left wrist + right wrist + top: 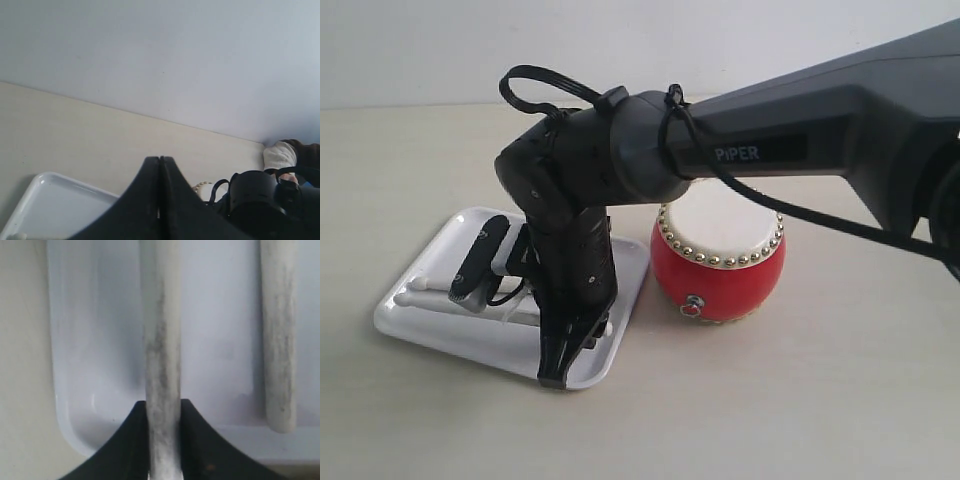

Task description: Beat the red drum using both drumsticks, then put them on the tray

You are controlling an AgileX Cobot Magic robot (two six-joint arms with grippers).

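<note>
gripping one drumstick (161, 340) over the tray (100, 340), my right end effector (162, 412) aligns it with the second drumstick (279, 340) lying there, likely so both rest flat; my left end effector (160, 165) is closed, empty; red drum (720, 280) just beside the tray.

Drum body: small barrel-shaped red drum (718, 285), glossy lacquer-like shell with bright highlights.
Drum top: cream skin (720, 215), matt and smooth.
Drum fittings: brass-coloured studs (720, 261) and small side ring (693, 306), both shiny metal.
Tray: flat white plastic tray (420, 326), smooth, glossy, softly reflecting.
Sticks: gripped pale wooden drumstick (161, 340) and loose pale wooden drumstick (278, 340), matt, worn, with grey scuffs along the grain.
Grippers: right gripper (163, 410) and left gripper (160, 167), matt black, plastic-looking.
Arm: dark grey arm casing (820, 110), smooth satin plastic.
Table: cream tabletop (800, 400), matt and smooth.
</note>
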